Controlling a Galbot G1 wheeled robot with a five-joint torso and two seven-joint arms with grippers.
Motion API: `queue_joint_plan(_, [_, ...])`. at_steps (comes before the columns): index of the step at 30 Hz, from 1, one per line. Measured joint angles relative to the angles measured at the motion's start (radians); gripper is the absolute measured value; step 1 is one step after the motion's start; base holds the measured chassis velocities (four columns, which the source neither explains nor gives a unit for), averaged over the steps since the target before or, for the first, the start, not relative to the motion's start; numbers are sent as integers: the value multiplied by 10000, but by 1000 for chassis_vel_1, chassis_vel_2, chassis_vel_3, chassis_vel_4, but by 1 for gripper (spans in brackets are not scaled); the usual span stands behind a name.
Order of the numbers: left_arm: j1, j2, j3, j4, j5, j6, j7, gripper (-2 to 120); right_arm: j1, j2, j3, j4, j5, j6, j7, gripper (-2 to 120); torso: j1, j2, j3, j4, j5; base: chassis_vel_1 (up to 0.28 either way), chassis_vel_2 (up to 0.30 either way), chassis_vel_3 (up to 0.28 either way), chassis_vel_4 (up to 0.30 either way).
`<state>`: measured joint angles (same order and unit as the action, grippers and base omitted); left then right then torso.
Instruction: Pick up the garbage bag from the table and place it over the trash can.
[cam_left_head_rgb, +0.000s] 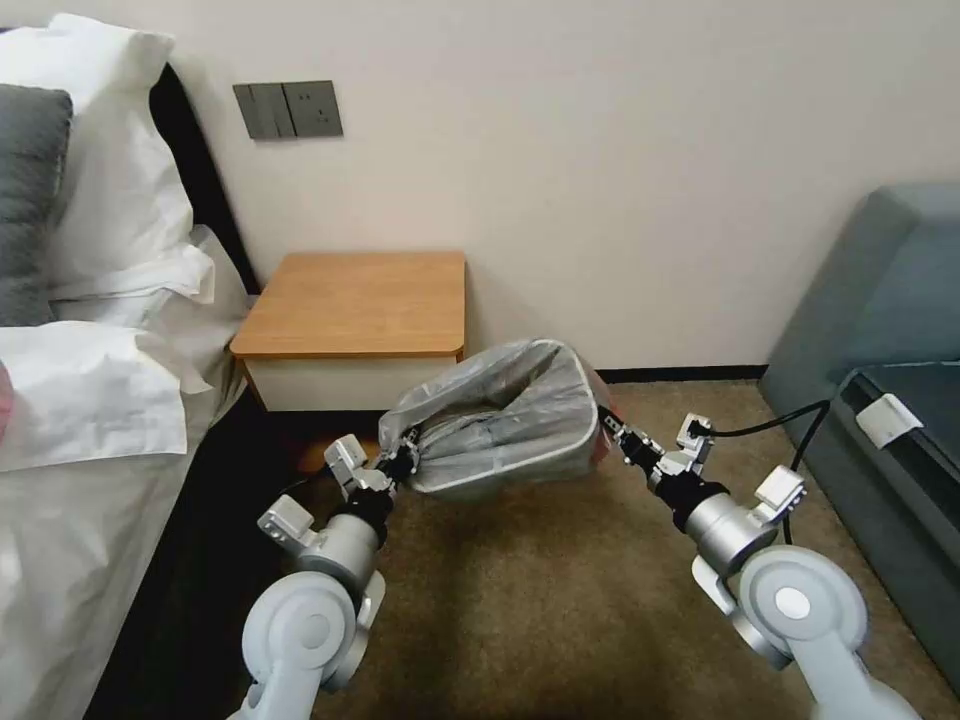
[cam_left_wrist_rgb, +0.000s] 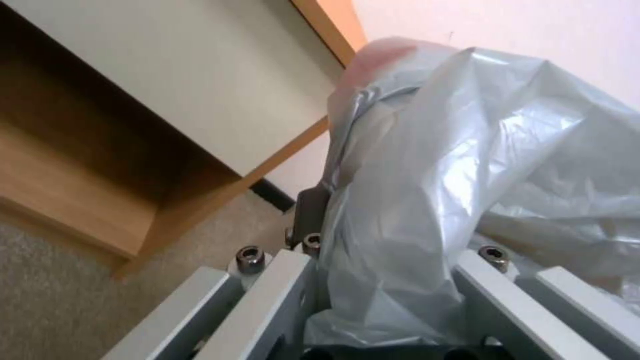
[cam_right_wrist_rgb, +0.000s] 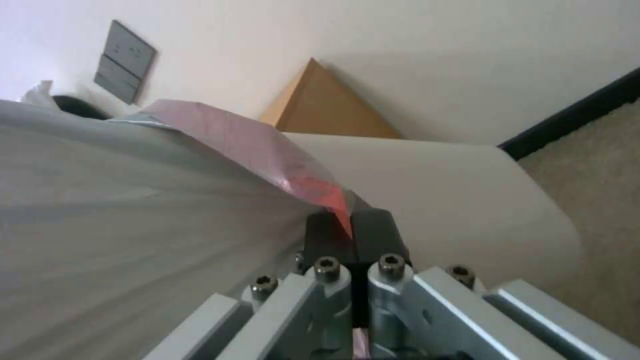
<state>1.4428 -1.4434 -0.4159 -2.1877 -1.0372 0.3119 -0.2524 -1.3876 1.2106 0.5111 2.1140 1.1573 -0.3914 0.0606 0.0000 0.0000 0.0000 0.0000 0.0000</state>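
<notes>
The garbage bag (cam_left_head_rgb: 500, 420), crinkled translucent grey plastic, hangs stretched between my two grippers in front of the table (cam_left_head_rgb: 360, 300), just right of its front corner. My left gripper (cam_left_head_rgb: 408, 462) is shut on the bag's left side; in the left wrist view the garbage bag (cam_left_wrist_rgb: 467, 165) bunches between the fingers (cam_left_wrist_rgb: 309, 212). My right gripper (cam_right_wrist_rgb: 350, 227) is shut on the bag's pinkish rim (cam_right_wrist_rgb: 253, 145). Close behind that rim curves the cream wall of the trash can (cam_right_wrist_rgb: 460, 195). In the head view the right gripper (cam_left_head_rgb: 612, 428) is at the bag's right edge, and the bag hides the can.
A bed with white pillows (cam_left_head_rgb: 110, 300) lies left of the table. A grey sofa (cam_left_head_rgb: 880, 330) stands at the right with a white plug and black cable (cam_left_head_rgb: 885, 418). Brown carpet (cam_left_head_rgb: 540, 600) lies open in front. The table's low shelf (cam_left_wrist_rgb: 67, 190) is near my left wrist.
</notes>
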Motion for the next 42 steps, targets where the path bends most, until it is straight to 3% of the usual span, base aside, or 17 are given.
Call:
queue_joint_plan(4, [161, 1, 1, -96, -41, 121, 52, 5, 307, 6, -138, -353, -726, 297, -363, 0, 0, 0, 0, 0, 0, 0, 0, 0, 0])
queue_joint_plan(13, [158, 0, -18, -73, -41, 147, 70, 5, 177, -39, -150, -254, -900, 99, -161, 2, 0, 0, 0, 0, 2, 0, 0, 0, 0])
queue_joint_plan(17, [-151, -53, -22, 127, -88, 107, -362, 5, -276, -243, 10, 80, -837, -166, -26, 21, 0, 0, 0, 0, 2, 0, 0, 0, 0])
queue_joint_plan(29, [-298, 30, -64, 113, -312, 84, -714, 5, -858, -690, 466, 349, -699, -233, -215, 61, 0, 0, 0, 2, 2, 0, 0, 0, 0])
queue_joint_plan(35, [-345, -4, -58, 117, -320, 48, -881, 5, -1636, -1028, 1088, 1224, -831, 388, -684, 86, 0, 0, 0, 0, 2, 0, 0, 0, 0])
queue_joint_plan(40, [-316, -21, 15, 134, -111, 47, -918, 5, -1596, -1354, 1463, 1867, -793, 691, -902, 97, 0, 0, 0, -1, 1, 0, 0, 0, 0])
queue_joint_plan(42, [-222, 37, 105, 148, 375, 47, -836, 5, -1485, -1828, 1484, 2395, -921, 765, -1206, 100, 0, 0, 0, -1, 1, 0, 0, 0, 0])
